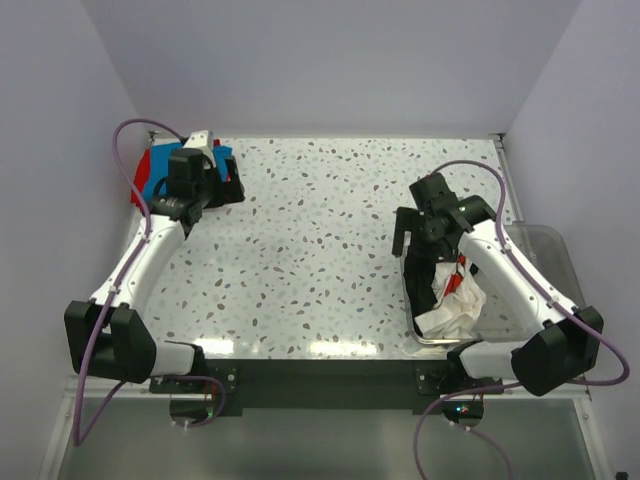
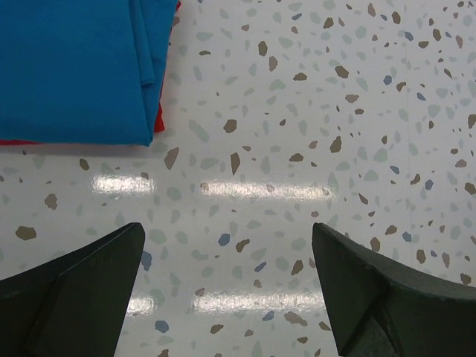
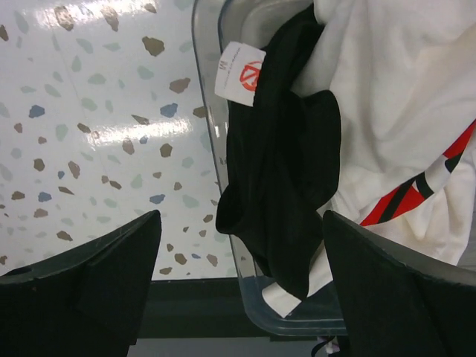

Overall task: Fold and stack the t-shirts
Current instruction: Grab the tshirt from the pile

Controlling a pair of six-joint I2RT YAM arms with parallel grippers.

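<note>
Tabletop scene seen from above and from two wrist cameras. A clear plastic bin sits under the right arm on a speckled white table. The overhead view shows a jumble of cloth inside the bin: a black t-shirt along its left wall and a crumpled white t-shirt to the right of it. The right wrist view adds detail that the overhead one lacks. The black t-shirt droops over the bin's transparent wall, with a small white tag bearing a red mark at its neck. The white t-shirt beside it carries red and black stripes. Whether that white cloth is one shirt or several is hard to tell. The right gripper hangs just above the bin's left wall, its fingers spread wide and holding nothing. Well apart from the bin, far to its left and farther back, the overhead view shows a blue t-shirt partly hidden by the left arm. The left wrist view shows that it is neatly folded and lies on top of a red t-shirt, of which a thin edge peeks out. The left gripper hovers over bare table on the bin's side of this stack, fingers wide apart and empty.
</note>
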